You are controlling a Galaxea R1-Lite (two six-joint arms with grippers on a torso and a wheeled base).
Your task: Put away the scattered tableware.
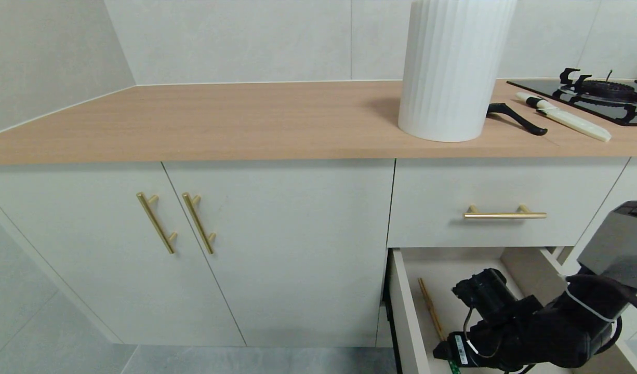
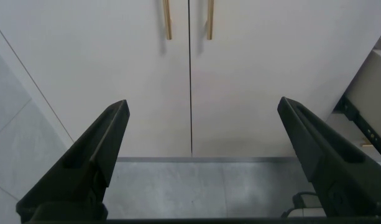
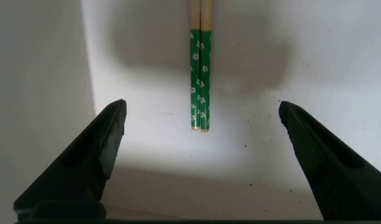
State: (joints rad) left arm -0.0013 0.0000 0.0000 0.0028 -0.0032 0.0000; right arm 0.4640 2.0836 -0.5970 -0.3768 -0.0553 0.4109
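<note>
Chopsticks (image 3: pixel 201 68) lie flat inside the open drawer (image 1: pixel 405 311), near its left wall. Right gripper (image 3: pixel 201 107) hangs over them, jaws spread, holding nothing; this placing step is judged done. Left gripper (image 2: pixel 202 102) is spread, empty. A knife (image 1: pixel 562 117) lies on the desk (image 1: pixel 220 119). The next move likely calls for lifting clear and fetching it.
</note>
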